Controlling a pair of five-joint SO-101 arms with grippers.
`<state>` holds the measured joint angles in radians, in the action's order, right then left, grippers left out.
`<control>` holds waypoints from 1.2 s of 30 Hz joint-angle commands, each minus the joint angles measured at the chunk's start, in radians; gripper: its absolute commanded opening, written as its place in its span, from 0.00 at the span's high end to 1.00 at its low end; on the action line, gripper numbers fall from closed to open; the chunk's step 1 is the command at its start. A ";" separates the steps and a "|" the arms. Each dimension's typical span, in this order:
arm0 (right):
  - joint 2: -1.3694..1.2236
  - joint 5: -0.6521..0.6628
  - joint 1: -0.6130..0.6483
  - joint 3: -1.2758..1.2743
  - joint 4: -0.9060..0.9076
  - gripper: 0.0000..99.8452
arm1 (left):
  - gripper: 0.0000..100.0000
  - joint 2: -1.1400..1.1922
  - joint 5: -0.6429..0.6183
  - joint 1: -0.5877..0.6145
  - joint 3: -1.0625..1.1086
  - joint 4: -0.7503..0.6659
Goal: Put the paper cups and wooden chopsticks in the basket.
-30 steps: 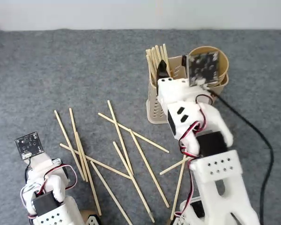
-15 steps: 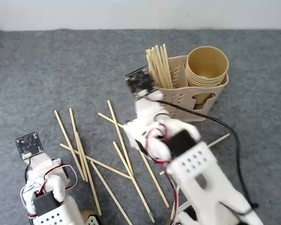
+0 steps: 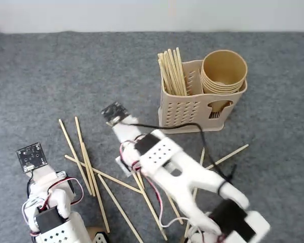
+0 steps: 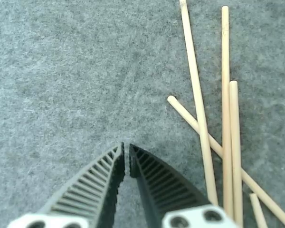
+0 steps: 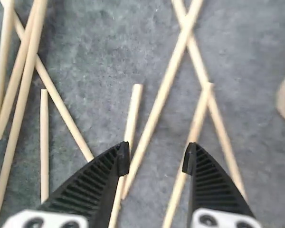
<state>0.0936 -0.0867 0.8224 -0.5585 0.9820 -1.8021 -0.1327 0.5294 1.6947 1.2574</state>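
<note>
grey felt tabletop (image 3: 66,66) aside, your white right arm (image 3: 162,154) has swung off the beige perforated plastic basket (image 3: 185,111), where the stacked tan paper cups (image 3: 224,68) sit, back over the loose wooden chopsticks (image 5: 167,85), its right gripper (image 5: 156,157) parted and empty for another pick, while the left gripper (image 4: 126,152) rests closed.

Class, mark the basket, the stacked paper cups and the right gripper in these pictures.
basket (image 3: 182,111): high view, on its perforated front wall.
paper cups (image 3: 224,68): high view, inside the top cup of the stack.
right gripper (image 5: 156,154): right wrist view, midway between its open fingertips.
</note>
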 commanded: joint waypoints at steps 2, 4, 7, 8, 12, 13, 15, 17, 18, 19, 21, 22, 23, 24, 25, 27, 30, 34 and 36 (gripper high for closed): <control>-0.076 -0.008 0.048 0.012 -0.070 0.81 | 0.98 -0.014 0.002 -0.003 -0.012 -0.003; -0.110 -0.008 0.048 0.012 -0.093 0.81 | 0.98 -0.014 0.002 -0.003 -0.012 -0.003; -0.153 -0.006 0.042 0.012 -0.113 0.81 | 0.98 -0.014 0.002 -0.003 -0.012 -0.003; -0.166 -0.005 0.042 0.012 -0.113 0.81 | 0.98 -0.014 0.002 -0.003 -0.012 -0.003; -0.199 0.002 0.021 0.012 -0.111 0.88 | 0.98 -0.014 0.002 -0.003 -0.012 -0.003; -0.200 0.002 0.012 0.012 -0.113 0.92 | 0.98 -0.014 0.002 -0.003 -0.012 -0.003; -0.200 0.017 -0.007 0.014 -0.114 0.99 | 0.98 -0.014 0.002 -0.003 -0.012 -0.003; -0.200 0.044 -0.016 0.012 -0.105 0.98 | 0.98 -0.014 0.002 -0.003 -0.012 -0.003; -0.199 0.048 -0.018 0.012 -0.105 0.99 | 0.98 -0.014 0.002 -0.003 -0.012 -0.003; -0.199 0.048 -0.018 0.012 -0.102 0.99 | 0.98 -0.014 0.002 -0.003 -0.012 -0.003; -0.186 0.049 -0.012 0.012 -0.087 0.99 | 0.98 -0.014 0.002 -0.003 -0.012 -0.003; -0.170 0.049 -0.008 0.012 -0.079 0.99 | 0.98 -0.014 0.002 -0.003 -0.012 -0.003; -0.147 0.049 -0.008 0.012 -0.070 0.99 | 0.98 -0.014 0.002 -0.003 -0.012 -0.003; -0.117 0.051 -0.008 0.012 -0.058 0.99 | 0.98 -0.014 0.002 -0.003 -0.012 -0.003; -0.084 0.051 -0.012 0.012 -0.045 0.99 | 0.98 -0.014 0.002 -0.003 -0.012 -0.003; -0.008 0.051 -0.015 0.012 -0.015 0.99 | 0.98 -0.014 0.002 -0.003 -0.012 -0.003; 0.119 0.051 -0.016 0.012 0.041 0.99 | 0.98 -0.014 0.002 -0.003 -0.012 -0.003; 0.306 0.057 -0.016 0.014 0.085 0.99 | 0.98 -0.014 0.002 -0.003 -0.012 -0.003; 0.400 0.087 -0.018 0.014 0.087 0.99 | 0.98 -0.014 0.002 -0.003 -0.012 -0.003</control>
<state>0.3299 -0.0361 0.8101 -0.5570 1.0541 -1.8021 -0.1312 0.5294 1.6947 1.2574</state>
